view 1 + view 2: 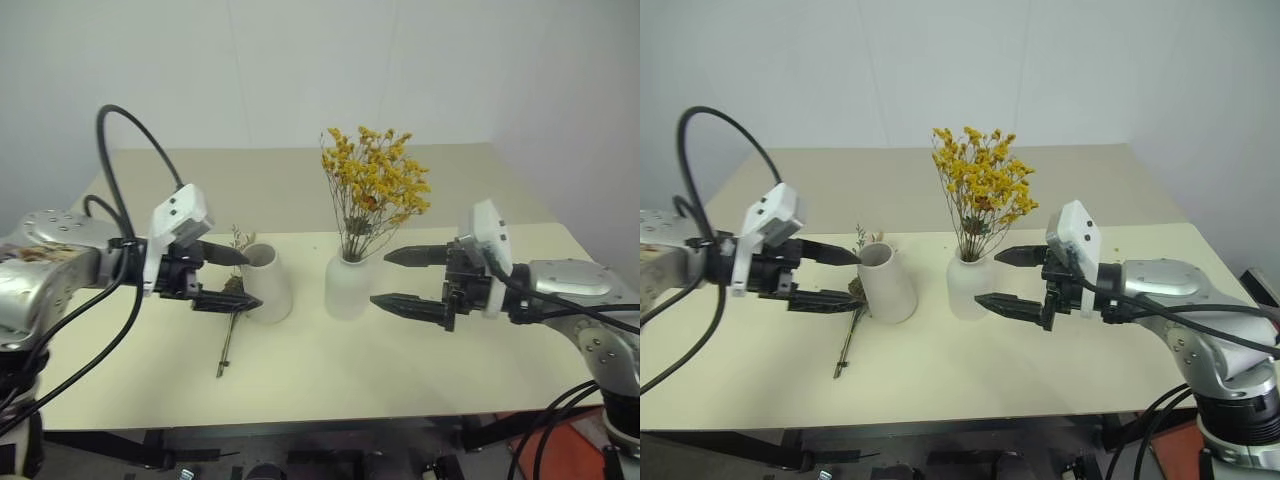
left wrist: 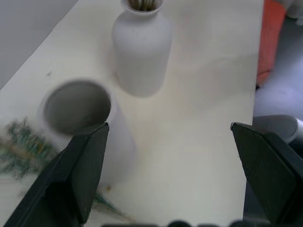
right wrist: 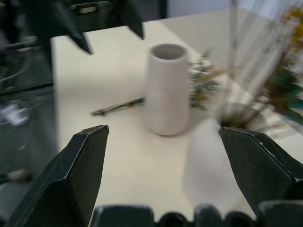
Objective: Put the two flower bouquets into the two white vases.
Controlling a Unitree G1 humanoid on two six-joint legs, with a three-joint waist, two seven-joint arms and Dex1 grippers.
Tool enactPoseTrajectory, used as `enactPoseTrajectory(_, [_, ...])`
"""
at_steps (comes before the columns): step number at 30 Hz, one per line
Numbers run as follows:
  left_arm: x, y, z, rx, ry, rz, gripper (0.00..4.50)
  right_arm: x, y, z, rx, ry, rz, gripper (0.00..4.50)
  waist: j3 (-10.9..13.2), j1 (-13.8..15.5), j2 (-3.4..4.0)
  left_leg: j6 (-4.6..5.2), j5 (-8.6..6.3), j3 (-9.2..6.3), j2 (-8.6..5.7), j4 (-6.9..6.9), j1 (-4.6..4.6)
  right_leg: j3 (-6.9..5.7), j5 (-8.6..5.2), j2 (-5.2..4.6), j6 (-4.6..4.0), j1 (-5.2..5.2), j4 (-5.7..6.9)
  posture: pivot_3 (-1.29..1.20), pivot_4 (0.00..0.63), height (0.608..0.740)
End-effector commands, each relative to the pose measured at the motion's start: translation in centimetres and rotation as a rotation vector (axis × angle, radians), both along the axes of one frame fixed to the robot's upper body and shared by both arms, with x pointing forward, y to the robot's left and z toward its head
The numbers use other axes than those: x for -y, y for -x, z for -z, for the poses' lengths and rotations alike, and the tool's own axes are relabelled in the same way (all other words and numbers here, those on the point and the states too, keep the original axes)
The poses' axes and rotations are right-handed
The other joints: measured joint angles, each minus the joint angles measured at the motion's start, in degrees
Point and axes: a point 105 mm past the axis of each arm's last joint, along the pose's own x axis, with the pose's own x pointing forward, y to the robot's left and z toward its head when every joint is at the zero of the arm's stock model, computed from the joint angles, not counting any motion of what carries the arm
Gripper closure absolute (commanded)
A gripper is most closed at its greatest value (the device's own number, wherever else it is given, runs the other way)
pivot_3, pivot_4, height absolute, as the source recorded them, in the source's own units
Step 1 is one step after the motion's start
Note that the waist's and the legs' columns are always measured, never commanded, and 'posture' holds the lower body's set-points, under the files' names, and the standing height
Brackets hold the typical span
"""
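Note:
The bushy yellow-orange bouquet stands upright in the round narrow-necked white vase at the middle of the table. Left of it the tapered wide-mouthed white vase is empty, as its mouth shows. The grey-green sprig bouquet lies flat on the table just left of that vase. My left gripper hovers open just left of the empty vase, above the sprig. My right gripper is open, pointing left, just right of the filled vase and apart from it.
The cream table has free room in front of and to the right of the vases. A second beige surface lies behind it, against a white wall. An orange object sits on the floor at the lower right.

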Motion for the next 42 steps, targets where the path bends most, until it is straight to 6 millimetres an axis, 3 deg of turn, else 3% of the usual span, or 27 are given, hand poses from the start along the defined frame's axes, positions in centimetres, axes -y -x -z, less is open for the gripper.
enactPoseTrajectory(1, [-0.8, 1.2, -0.7, 0.015, 0.003, -0.06, 0.0, -0.3, 0.3, -0.9, 0.019, 0.011, -0.059, 0.05, 0.0, 0.14, 0.0, 0.0, 0.0, 0.0, 0.0, 0.0, 0.04, -0.01, -0.03, 0.0, 0.05, 0.03, 0.0, 0.0, 0.15, 0.74])
enactPoseTrajectory(9, [-2.6, 0.7, 0.8, -0.189, 0.0, -0.333, 0.0, -1.8, 0.1, -0.5, 0.037, 0.095, -0.106, 0.05, 0.01, 0.16, -0.02, -0.01, 0.0, -0.03, 0.0, 0.0, 0.05, -0.06, -0.06, 0.01, 0.1, 0.02, 0.1, 0.0, 0.15, 0.74])
enactPoseTrajectory(14, [-2.6, -2.1, 2.4, -0.282, -0.029, -0.448, 0.0, -2.3, 0.6, -0.6, 0.04, 0.116, -0.158, 0.05, 0.01, 0.32, -0.03, -0.01, 0.0, -0.05, -0.01, 0.0, 0.05, -0.07, -0.05, 0.01, 0.09, 0.02, 0.09, 0.0, 0.15, 0.74])
enactPoseTrajectory(29, [-2.9, -6.0, 7.2, -0.548, -0.136, -0.641, 0.0, -3.7, 0.8, -0.1, 0.104, 0.15, -0.143, 0.05, 0.02, 0.15, -0.05, -0.01, 0.0, -0.06, -0.04, 0.01, -0.05, -0.05, 0.05, -0.01, -0.11, -0.09, 0.14, 0.0, 0.15, 0.74])
enactPoseTrajectory(42, [-1.0, -7.7, 9.6, -0.609, -0.245, -0.673, 0.0, -3.8, 1.3, 0.1, 0.113, 0.12, -0.095, 0.05, 0.03, 0.19, -0.07, -0.02, 0.0, -0.07, -0.07, 0.03, -0.13, -0.05, 0.16, -0.02, -0.29, -0.15, 0.14, 0.0, 0.15, 0.74])
